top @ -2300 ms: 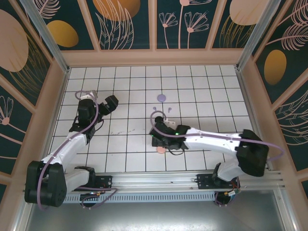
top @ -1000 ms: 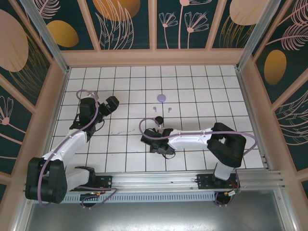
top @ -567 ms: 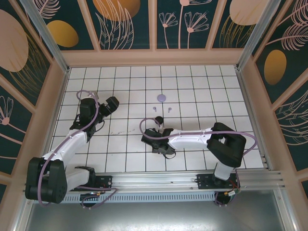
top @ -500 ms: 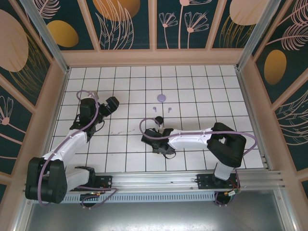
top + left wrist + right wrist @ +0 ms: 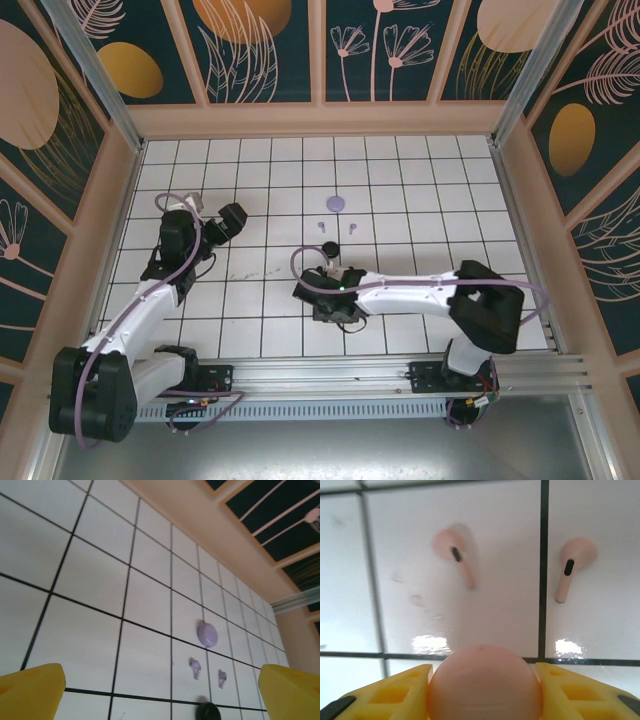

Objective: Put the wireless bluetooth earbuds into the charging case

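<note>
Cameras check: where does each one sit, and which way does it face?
Top external: above and behind the bases, looking down on the tiled table; left arm and right arm show.
Left wrist: low over the tiles, facing the far wall; left gripper fingers at the bottom corners.
Right wrist: close above the tiles, looking down at two pink earbuds; right gripper holds the pink disc.
Shared: top external and left wrist both show the lilac disc and lilac earbuds.

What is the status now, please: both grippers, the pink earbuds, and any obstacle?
Left gripper open above tiles. Right gripper shut on pink case. Two pink earbuds lie ahead, outside it. Nothing between.
</note>
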Motion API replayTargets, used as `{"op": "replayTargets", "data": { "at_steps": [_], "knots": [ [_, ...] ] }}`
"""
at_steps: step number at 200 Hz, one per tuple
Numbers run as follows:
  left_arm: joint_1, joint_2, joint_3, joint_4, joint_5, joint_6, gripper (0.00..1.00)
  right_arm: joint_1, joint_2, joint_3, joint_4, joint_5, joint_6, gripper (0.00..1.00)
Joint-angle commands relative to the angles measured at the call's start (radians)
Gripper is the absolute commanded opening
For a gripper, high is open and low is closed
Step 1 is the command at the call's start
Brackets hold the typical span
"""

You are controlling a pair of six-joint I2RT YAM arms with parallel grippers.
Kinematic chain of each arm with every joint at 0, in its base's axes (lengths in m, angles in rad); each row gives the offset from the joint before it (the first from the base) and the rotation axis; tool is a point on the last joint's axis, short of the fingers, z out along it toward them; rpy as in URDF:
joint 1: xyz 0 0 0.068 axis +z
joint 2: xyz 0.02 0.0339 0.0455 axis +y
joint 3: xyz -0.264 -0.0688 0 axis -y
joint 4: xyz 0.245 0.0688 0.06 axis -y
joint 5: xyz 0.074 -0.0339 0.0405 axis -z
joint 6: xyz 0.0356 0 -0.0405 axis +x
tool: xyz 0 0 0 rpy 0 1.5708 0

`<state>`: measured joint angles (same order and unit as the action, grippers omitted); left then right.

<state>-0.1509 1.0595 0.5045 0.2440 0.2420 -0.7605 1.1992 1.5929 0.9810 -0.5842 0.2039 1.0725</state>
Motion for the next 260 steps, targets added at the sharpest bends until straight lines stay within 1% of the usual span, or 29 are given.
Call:
{"op": "replayTargets", "data": {
  "at_steps": [1, 18, 36, 74, 88, 99, 105, 115, 152, 176, 199, 222, 249, 260],
  "knots": [
    [-0.004, -0.033, -0.067, 0.181, 0.082, 0.0, 0.99, -0.044, -0.094, 0.058, 0.001, 0.006, -0.017, 0.35],
    [-0.004, -0.035, -0.121, 0.329, 0.125, -0.048, 0.99, -0.112, -0.125, 0.071, 0.053, -0.005, -0.036, 0.35],
    [-0.008, -0.023, -0.159, 0.456, 0.168, -0.075, 0.99, -0.215, -0.142, 0.076, 0.13, -0.047, -0.055, 0.35],
    [-0.041, 0.017, -0.222, 0.654, 0.255, -0.093, 0.99, -0.411, -0.12, 0.111, 0.278, -0.137, -0.017, 0.35],
    [-0.07, 0.045, -0.237, 0.703, 0.26, -0.089, 0.99, -0.461, -0.095, 0.13, 0.333, -0.182, 0.016, 0.35],
    [-0.104, 0.077, -0.238, 0.727, 0.263, -0.07, 0.98, -0.484, -0.068, 0.154, 0.361, -0.185, 0.038, 0.35],
    [-0.124, 0.097, -0.236, 0.74, 0.256, -0.058, 0.97, -0.493, -0.051, 0.17, 0.366, -0.185, 0.049, 0.35],
    [-0.166, 0.131, -0.232, 0.759, 0.24, -0.039, 0.96, -0.505, -0.025, 0.19, 0.381, -0.226, 0.073, 0.35],
    [-0.295, 0.267, -0.197, 0.847, 0.144, -0.004, 0.94, -0.507, 0.043, 0.216, 0.446, -0.276, 0.168, 0.35],
    [-0.353, 0.368, -0.15, 0.907, 0.126, 0.008, 0.87, -0.501, 0.057, 0.208, 0.495, -0.293, 0.224, 0.35],
    [-0.385, 0.451, -0.115, 0.972, 0.122, 0.006, 0.8, -0.486, 0.07, 0.222, 0.498, -0.288, 0.246, 0.35],
    [-0.397, 0.512, -0.09, 1.024, 0.12, -0.003, 0.71, -0.47, 0.085, 0.245, 0.487, -0.282, 0.253, 0.35],
    [-0.404, 0.553, -0.074, 1.06, 0.116, -0.008, 0.63, -0.454, 0.099, 0.268, 0.485, -0.282, 0.257, 0.35],
    [-0.404, 0.56, -0.07, 1.068, 0.11, -0.007, 0.61, -0.448, 0.104, 0.276, 0.482, -0.281, 0.257, 0.35]
  ]
}}
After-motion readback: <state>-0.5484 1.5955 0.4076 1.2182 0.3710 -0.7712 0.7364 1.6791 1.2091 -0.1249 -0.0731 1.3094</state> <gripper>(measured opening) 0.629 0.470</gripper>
